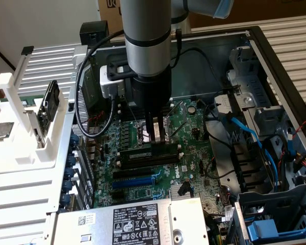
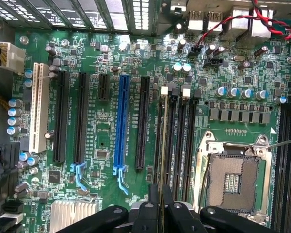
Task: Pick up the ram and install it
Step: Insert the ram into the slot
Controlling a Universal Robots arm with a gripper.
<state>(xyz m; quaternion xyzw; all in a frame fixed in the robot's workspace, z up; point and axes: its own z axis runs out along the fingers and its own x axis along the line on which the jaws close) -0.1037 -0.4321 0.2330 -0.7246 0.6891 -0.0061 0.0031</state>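
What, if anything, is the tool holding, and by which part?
The memory stick, pinched by the tool at its upper long edge, about mid-length, down at the memory slots.

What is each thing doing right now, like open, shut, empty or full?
gripper: shut on the ram.
ram: held on its edge, down at a black memory slot; whether it has clicked in cannot be told.
processor socket: empty, no chip in it.
blue expansion slot: empty, no card in it.
computer case: open, insides showing.
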